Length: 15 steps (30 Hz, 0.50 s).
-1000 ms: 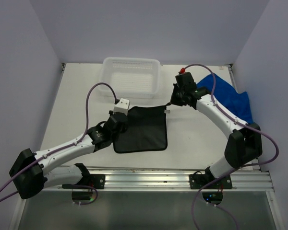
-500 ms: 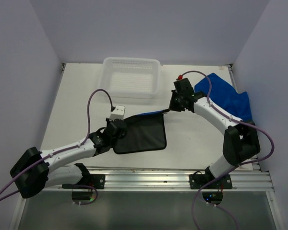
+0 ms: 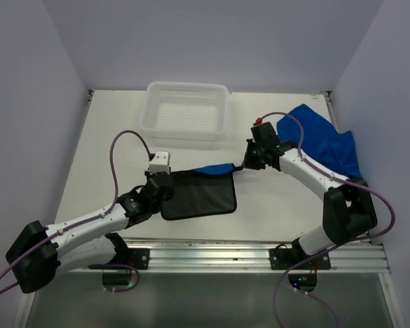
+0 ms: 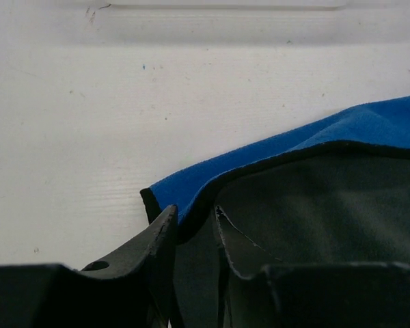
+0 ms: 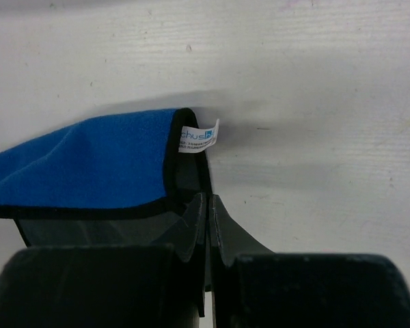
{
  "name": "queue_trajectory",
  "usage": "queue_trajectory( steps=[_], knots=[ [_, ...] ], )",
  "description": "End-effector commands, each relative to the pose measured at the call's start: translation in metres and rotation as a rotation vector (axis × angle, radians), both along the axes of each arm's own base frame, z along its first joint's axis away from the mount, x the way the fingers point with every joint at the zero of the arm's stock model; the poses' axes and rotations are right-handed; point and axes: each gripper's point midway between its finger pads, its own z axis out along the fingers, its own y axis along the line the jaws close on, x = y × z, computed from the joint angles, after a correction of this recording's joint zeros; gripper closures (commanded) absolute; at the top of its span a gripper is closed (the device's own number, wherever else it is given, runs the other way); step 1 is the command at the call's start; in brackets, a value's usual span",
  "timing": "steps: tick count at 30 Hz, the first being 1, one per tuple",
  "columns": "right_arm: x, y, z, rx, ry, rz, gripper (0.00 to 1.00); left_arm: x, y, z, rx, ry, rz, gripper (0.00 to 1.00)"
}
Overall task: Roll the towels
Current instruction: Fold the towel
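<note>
Up close, the right gripper [image 5: 206,199] clenches a labelled corner of the mid-table towel [image 3: 199,195], the left gripper [image 4: 191,213] parted at another; only overhead shows a second towel [image 3: 321,140] heaped far right on the white table [image 3: 273,201].

White bench [image 3: 280,198] holds a white plastic basket [image 3: 188,86] upper centre, crumpled royal-blue towel [image 3: 321,140] right, dark blue-backed towel [image 3: 201,195] centre.

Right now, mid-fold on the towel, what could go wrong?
1. The left gripper has its jaws apart around one corner of the towel while the right gripper pinches the other: a one-sided pull could skew the fold.
2. Only a narrow blue strip is turned over; released, it may flop back flat.
</note>
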Motion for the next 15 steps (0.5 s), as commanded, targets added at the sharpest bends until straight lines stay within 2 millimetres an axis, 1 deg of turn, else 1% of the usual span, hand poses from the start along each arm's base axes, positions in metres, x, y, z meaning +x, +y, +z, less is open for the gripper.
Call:
queue_trajectory(
  steps=[1,3,4,5,10,15],
  knots=[
    [-0.002,0.007,0.014,0.072,-0.044,0.01,1.0,0.002,-0.004,0.009,-0.104,-0.032,0.023,0.71],
    [-0.007,0.007,0.014,0.085,-0.041,0.014,1.0,-0.001,-0.005,0.007,-0.119,-0.025,0.019,0.8],
    [-0.01,0.008,0.013,0.088,-0.038,0.018,1.0,-0.002,-0.005,0.006,-0.131,-0.021,0.019,0.93],
    [-0.011,0.007,0.013,0.093,-0.039,0.016,1.0,-0.004,-0.006,0.004,-0.138,-0.014,0.011,0.99],
    [-0.022,0.006,0.008,0.103,-0.022,0.021,1.0,-0.011,-0.004,-0.006,-0.164,0.012,0.018,1.0],
    [-0.031,0.004,0.006,0.107,-0.014,0.025,1.0,-0.017,0.0,-0.009,-0.2,0.013,0.024,1.0]
  ],
)
